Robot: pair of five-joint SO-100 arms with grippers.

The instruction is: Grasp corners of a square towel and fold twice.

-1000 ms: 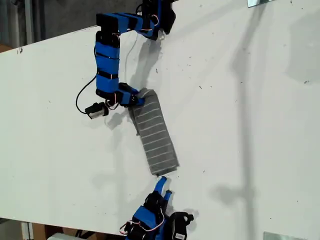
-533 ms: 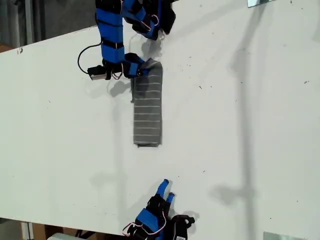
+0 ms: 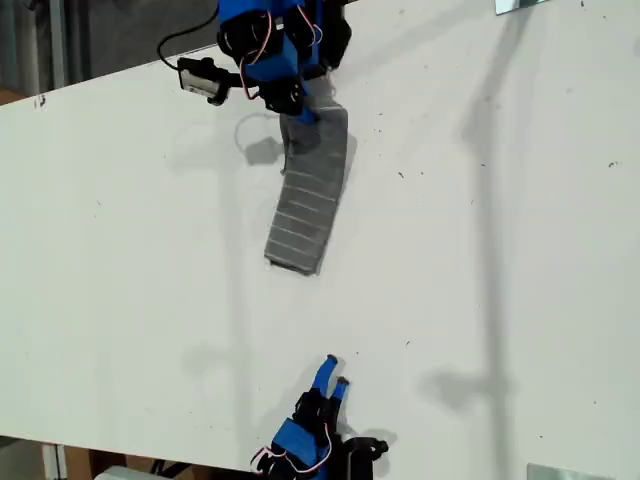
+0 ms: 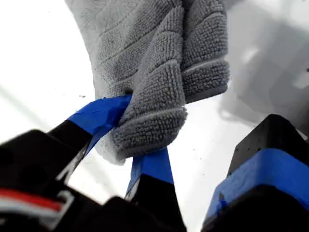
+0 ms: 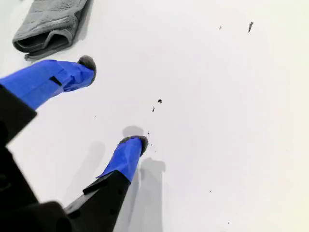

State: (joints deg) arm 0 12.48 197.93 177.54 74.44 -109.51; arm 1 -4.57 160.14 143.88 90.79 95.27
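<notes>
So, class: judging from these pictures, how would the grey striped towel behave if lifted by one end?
The towel probably flops: it bunches where my first gripper pinches it. Likely light, since one end rises while the rest trails on the table. Its looped pile should resist slipping.

Folded square towel point(image 3: 312, 190) end between my first gripper point(image 4: 133, 133) fingers, other end on table point(image 3: 480, 300), ahead of my second gripper point(image 5: 113, 104) fingertips, well apart

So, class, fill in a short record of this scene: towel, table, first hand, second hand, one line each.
towel: the towel is grey and striped, folded into a narrow strip, one end lifted, the other on the table
table: the table is white with small dark specks
first hand: my first hand is shut on the towel's bunched end
second hand: my second hand is open, holds nothing, apart from the towel
</notes>
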